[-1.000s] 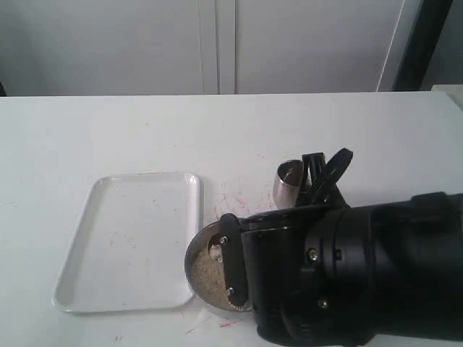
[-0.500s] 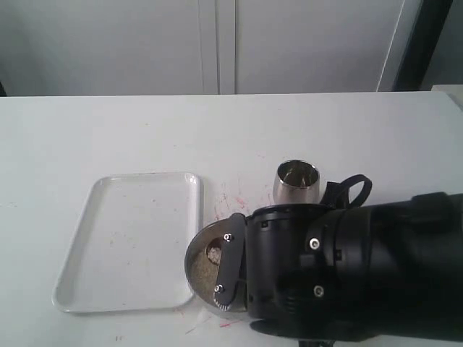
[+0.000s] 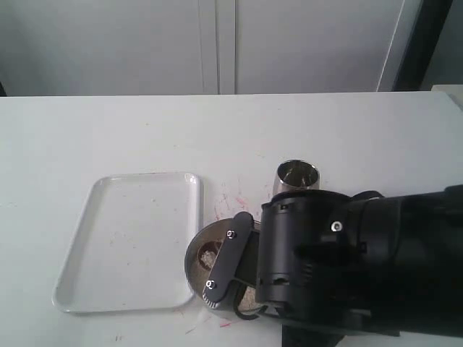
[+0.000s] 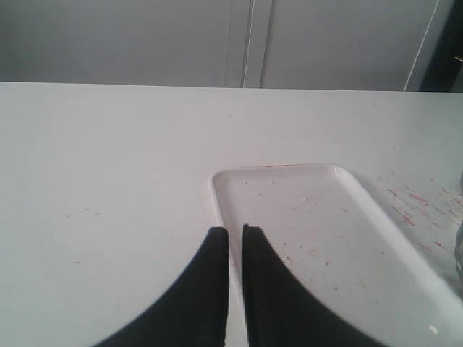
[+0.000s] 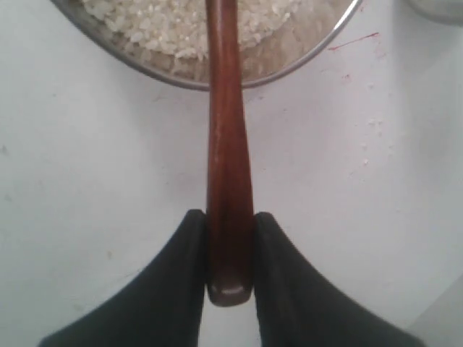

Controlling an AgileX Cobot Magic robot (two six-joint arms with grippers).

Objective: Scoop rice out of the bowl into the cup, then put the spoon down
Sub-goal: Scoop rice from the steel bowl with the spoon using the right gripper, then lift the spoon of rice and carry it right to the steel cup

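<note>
Where the spoon (image 5: 230,144) was: handle end pinched between the two dark fingers of the right gripper (image 5: 229,215), its shaft reaching across the bowl's rim and over the rice, its head out of frame.
Rice (image 5: 166,25): white grains lay heaped inside the bowl.
Bowl (image 3: 194,249): stood on the white table (image 3: 108,130), just beside the tray and largely hidden by the right arm.
Cup (image 3: 296,177): stood upright, close behind the bowl.
Left gripper (image 4: 235,231): fingers were drawn almost together with nothing between them, short of the white tray (image 4: 217,195).
</note>
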